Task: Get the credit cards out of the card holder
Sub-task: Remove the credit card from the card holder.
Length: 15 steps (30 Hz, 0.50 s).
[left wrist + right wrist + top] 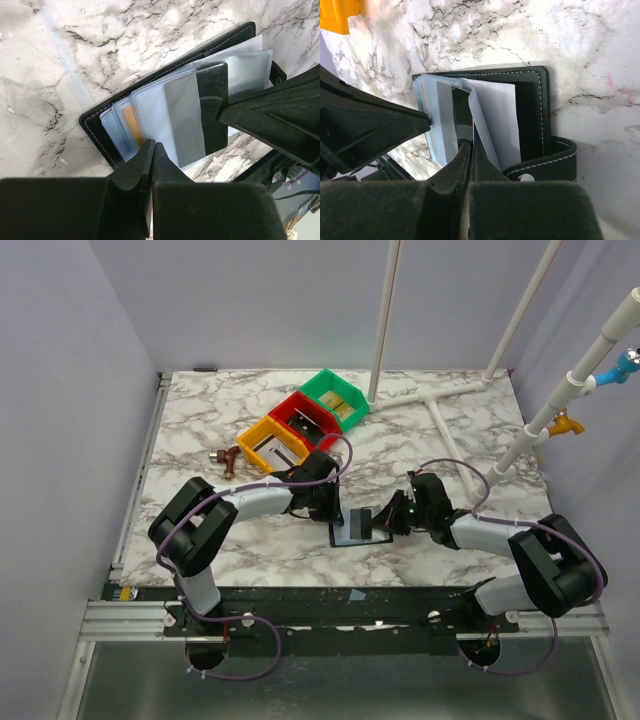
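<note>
Above, we see the flat black bifold card holder (352, 532) lying open on the marble table (200, 430); left wrist: our left gripper (152, 148), clenched, seems to pin clear sleeves (150, 105) beside the tan-gold plastic card (131, 122); right wrist: the right gripper (471, 147) pinches a grey-and-black leaf (454, 117), probably to part them.

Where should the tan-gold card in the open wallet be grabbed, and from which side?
Pinch the tan-gold card at its end nearest the left gripper, coming in low from that side of the card holder. Only a narrow strip shows between the overlapping clear sleeves, and it lies flat, so a thin pinch across its faces, then a pull along its length, looks best.
</note>
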### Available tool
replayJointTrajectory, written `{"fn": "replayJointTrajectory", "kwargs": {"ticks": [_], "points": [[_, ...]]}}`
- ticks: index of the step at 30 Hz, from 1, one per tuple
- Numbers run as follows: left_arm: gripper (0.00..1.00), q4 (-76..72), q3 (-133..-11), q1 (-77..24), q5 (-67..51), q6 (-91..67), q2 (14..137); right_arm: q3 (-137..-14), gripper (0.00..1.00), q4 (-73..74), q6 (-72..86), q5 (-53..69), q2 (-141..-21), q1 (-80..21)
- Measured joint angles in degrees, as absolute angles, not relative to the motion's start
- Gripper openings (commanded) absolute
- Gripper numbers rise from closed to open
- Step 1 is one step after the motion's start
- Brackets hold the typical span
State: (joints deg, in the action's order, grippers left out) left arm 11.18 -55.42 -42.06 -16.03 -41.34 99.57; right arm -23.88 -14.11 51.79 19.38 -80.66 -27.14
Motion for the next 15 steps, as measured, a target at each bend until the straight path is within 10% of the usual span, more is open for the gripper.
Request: {"fn": "replayJointTrajectory", "kwargs": {"ticks": [15], "points": [[0.00,11.18,-55.42,-42.06,-16.12,-41.32,99.57,-24.05,0.01,-5.61,49.39,15.05,-74.30,-26.55]]}}
